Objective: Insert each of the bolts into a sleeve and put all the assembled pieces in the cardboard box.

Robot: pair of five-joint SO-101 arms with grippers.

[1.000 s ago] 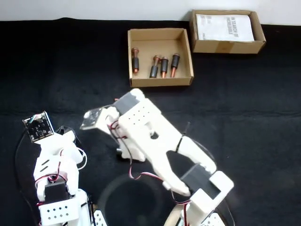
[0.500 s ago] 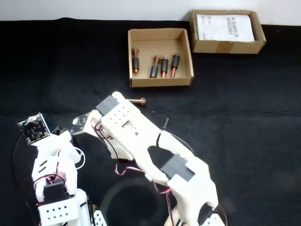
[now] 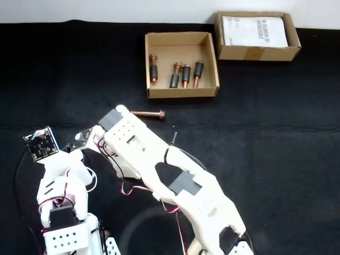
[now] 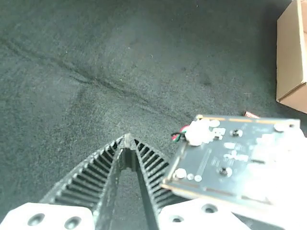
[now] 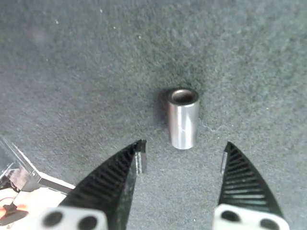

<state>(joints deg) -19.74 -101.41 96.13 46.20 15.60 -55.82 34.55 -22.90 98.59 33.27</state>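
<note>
Facing sleeve (image 5: 183,120), right claw (image 5: 183,144) spread | sleeve axis along claw, bore away | left claw (image 4: 127,140) pressed together

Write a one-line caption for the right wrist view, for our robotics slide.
Right gripper open above the black mat, lined up on a metal sleeve it has not yet grasped.

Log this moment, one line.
right tool open at sleeve | left tool shut, empty | bolt loose on table | four assemblies in cardboard box

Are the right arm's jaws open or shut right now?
Open: the right gripper shows jaws wide apart, the sleeve untouched at the gap's mouth.
</note>
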